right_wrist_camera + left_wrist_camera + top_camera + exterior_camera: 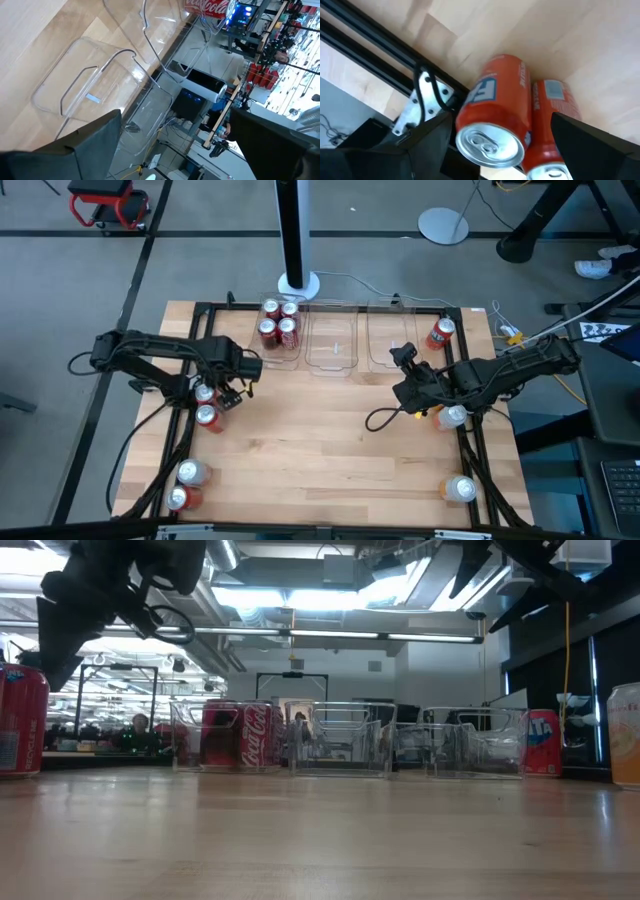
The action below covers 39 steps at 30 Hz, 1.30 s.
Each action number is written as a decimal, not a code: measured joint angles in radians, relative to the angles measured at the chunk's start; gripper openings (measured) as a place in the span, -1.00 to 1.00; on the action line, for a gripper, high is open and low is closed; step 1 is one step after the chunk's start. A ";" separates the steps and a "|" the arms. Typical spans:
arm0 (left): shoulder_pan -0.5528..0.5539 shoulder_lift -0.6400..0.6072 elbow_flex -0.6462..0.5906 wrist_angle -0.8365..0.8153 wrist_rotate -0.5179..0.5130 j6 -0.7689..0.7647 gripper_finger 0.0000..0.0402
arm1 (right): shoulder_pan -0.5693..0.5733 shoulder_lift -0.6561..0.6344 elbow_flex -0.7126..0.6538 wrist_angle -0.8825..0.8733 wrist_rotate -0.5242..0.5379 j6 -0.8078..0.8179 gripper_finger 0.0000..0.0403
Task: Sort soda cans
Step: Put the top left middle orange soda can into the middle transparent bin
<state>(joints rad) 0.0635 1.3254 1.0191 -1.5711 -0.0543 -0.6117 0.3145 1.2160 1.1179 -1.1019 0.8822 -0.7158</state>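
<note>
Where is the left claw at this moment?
In the high view, the left claw is open at the table's left side, above two orange soda cans beside the black frame rail.

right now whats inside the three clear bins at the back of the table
The left bin holds four red cans standing upright. The middle bin and right bin show only bare bottoms from above. Nothing is hidden in them, since the walls are clear.

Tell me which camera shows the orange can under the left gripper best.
The left wrist view: the orange can fills it, standing between the open left gripper fingers, a second can touching it. The high view shows only its silver top. The low and right wrist views don't clearly show it.
</note>
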 joint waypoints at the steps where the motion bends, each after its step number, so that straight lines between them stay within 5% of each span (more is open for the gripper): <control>1: 0.000 0.000 0.000 0.000 -0.006 0.000 0.63 | 0.000 0.000 -0.002 0.003 0.000 0.000 0.83; 16: 0.001 -0.002 -0.159 -0.010 0.106 0.013 0.63 | -0.001 0.000 -0.101 0.064 -0.003 0.004 0.83; 30: 0.001 -0.002 -0.175 -0.004 0.113 0.009 0.63 | -0.001 0.000 -0.101 0.068 -0.003 0.000 0.83; 39: 0.001 -0.002 -0.175 -0.005 0.109 0.012 0.40 | -0.001 0.000 -0.101 0.068 -0.002 0.000 0.83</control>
<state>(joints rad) 0.0647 1.3239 0.8444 -1.5761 0.0547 -0.5993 0.3138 1.2160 1.0172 -1.0342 0.8803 -0.7158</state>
